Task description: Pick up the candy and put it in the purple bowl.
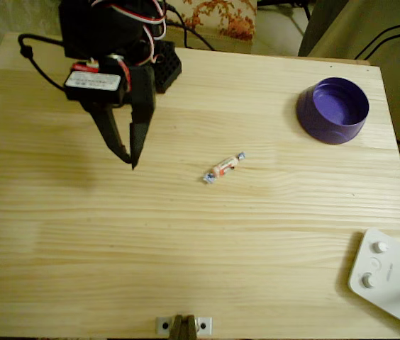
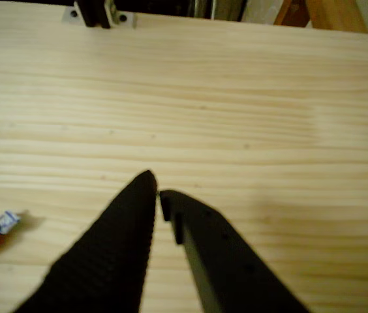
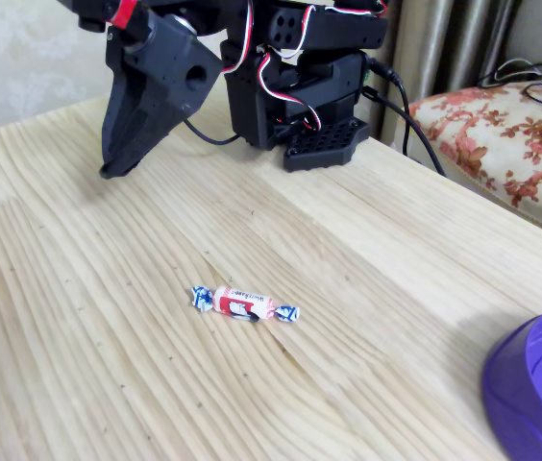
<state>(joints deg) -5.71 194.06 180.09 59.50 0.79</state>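
Gripper (image 1: 129, 159) nearly closed; candy (image 1: 224, 168) white-orange, silvery-blue twisted ends.

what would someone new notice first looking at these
Probably the black tool, hanging over the left part of the wooden table in the overhead view, its two fingers nearly together with nothing between them. Next comes the small wrapped candy lying alone near the table's middle, apart from the tool. The purple bowl stands out at the far right corner, with nothing in it.
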